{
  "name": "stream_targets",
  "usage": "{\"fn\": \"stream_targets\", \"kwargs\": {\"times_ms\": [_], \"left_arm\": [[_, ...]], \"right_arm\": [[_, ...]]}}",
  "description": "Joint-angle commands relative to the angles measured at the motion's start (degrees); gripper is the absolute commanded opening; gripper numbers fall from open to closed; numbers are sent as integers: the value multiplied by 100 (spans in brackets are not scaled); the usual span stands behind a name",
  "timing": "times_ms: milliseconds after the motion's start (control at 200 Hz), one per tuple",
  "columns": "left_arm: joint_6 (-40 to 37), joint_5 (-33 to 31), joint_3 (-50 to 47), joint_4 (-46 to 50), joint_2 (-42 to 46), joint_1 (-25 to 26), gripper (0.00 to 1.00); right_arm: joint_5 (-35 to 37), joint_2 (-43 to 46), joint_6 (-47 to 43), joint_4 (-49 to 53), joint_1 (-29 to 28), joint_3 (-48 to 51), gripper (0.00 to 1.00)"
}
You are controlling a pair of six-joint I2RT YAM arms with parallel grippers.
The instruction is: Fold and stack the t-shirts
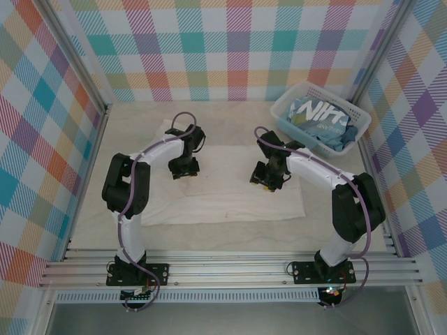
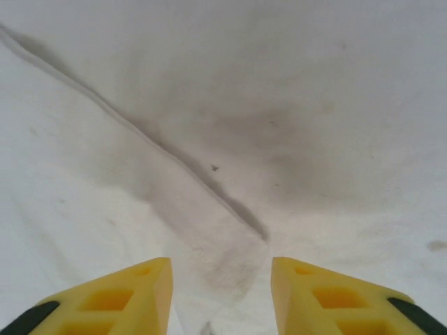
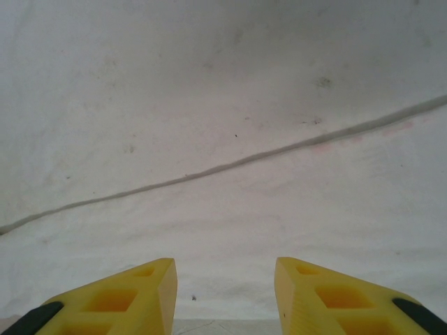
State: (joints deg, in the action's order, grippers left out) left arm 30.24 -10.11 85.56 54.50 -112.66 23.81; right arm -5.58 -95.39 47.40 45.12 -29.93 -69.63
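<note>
A cream-white t-shirt (image 1: 223,199) lies spread flat on the table between the two arms. My left gripper (image 1: 184,169) hovers low over its upper left part. In the left wrist view that gripper (image 2: 221,300) is open, with a raised ridge of the cream cloth (image 2: 230,258) between its yellow fingers (image 2: 140,293) and a fold edge (image 2: 174,157) running diagonally away. My right gripper (image 1: 264,180) is over the shirt's right part. Seen from the right wrist it (image 3: 225,300) is open above flat cloth (image 3: 223,230), with nothing between its fingers. A light blue t-shirt (image 1: 318,117) with white lettering lies in the basket.
The white slatted basket (image 1: 279,106) stands at the back right corner. Plaid walls and metal frame rails close in the table on the left, right and back. Bare tabletop (image 1: 133,132) shows to the left of the shirt and behind it.
</note>
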Motion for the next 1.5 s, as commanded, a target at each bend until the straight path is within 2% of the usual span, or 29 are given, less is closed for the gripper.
{"fn": "stream_targets", "kwargs": {"times_ms": [0,180,315,480,570,725,855,1095,1275,1495], "left_arm": [[-47,-361,-53,176,718,-107,42],[676,374,-921,325,1537,-706,35],[999,1036,-1902,377,2017,-1626,23],[1129,1596,-2702,-49,2070,-2580,21],[1257,1583,-2997,-338,1772,-2906,20],[1497,969,-3330,-634,1454,-3424,19],[1476,997,-3300,-610,1308,-3479,19],[1579,883,-3736,-375,1836,-3478,20],[1675,-42,-3964,-52,2243,-3501,23],[1605,17,-3653,-211,1951,-3621,27]], "right_arm": [[-109,-98,-140,128,5,-198,41],[137,55,-176,241,45,-57,41],[209,465,158,201,424,658,36],[-127,653,393,-178,994,1499,35],[-68,406,416,-132,1047,1540,34],[375,-90,777,231,1142,1539,33],[526,-300,1122,419,1227,1644,33],[499,-190,1474,915,1140,1793,34],[562,-213,1554,1237,579,1559,35],[412,-413,1796,1271,128,1343,35]]}}
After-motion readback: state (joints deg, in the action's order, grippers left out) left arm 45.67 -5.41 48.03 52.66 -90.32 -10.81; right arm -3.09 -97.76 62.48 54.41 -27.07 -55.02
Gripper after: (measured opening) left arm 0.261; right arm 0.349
